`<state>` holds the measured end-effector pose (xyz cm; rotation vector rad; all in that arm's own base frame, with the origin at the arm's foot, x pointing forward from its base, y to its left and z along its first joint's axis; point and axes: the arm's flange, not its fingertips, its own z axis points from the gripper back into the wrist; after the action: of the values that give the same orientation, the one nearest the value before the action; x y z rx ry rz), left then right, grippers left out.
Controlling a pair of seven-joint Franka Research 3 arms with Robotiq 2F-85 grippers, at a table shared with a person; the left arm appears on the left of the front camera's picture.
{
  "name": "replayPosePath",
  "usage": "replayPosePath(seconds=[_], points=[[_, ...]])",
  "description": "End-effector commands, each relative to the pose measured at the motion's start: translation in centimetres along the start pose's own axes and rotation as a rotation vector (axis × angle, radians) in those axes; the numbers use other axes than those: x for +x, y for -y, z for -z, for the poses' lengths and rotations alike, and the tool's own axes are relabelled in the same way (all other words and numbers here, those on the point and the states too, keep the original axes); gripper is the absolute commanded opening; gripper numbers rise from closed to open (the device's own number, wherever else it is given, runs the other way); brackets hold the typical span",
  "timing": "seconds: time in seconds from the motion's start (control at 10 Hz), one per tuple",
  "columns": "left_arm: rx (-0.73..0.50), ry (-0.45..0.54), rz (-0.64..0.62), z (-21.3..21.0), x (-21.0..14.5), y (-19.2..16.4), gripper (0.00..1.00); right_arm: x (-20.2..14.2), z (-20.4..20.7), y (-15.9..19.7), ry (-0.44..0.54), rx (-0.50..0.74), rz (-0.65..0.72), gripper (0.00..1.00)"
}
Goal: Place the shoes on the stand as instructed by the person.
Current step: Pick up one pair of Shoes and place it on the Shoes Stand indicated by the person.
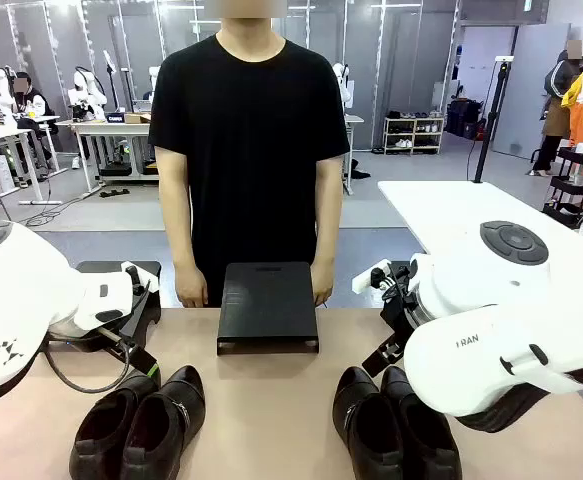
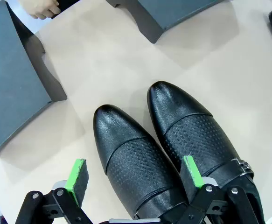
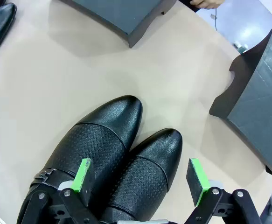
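Observation:
Two pairs of glossy black shoes stand on the near table, one pair left [image 1: 141, 422] and one right [image 1: 391, 425]. My left gripper [image 2: 135, 173] hangs open above the left pair [image 2: 173, 144], its green pads either side of one shoe [image 2: 131, 158]; the shoe beside it carries a metal buckle [image 2: 241, 166]. Open as well, my right gripper [image 3: 140, 177] hovers over the right pair [image 3: 122, 154], astride one shoe [image 3: 149, 168]. A black stand [image 1: 268, 305] sits at the table's far middle. The person [image 1: 251, 140] stands behind it, a hand at each side.
A second black stand [image 1: 121, 300] sits at the far left behind my left arm, also seen in the left wrist view [image 2: 14, 88]. A third stand [image 3: 257, 98] lies at the right. Bare tan tabletop [image 1: 266, 400] separates the two pairs.

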<state>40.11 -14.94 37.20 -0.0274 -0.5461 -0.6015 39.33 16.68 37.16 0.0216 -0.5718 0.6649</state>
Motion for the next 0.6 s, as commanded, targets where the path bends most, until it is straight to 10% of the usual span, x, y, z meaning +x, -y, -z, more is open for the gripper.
replayPosePath(seconds=[0.0,0.5], points=[[0.000,0.000,0.000,0.00,0.01,0.02,1.00,0.00,0.00,0.00,0.000,0.000,0.000,1.00],[0.000,0.000,0.000,0.00,0.01,0.02,1.00,0.00,0.00,0.00,0.000,0.000,0.000,1.00]])
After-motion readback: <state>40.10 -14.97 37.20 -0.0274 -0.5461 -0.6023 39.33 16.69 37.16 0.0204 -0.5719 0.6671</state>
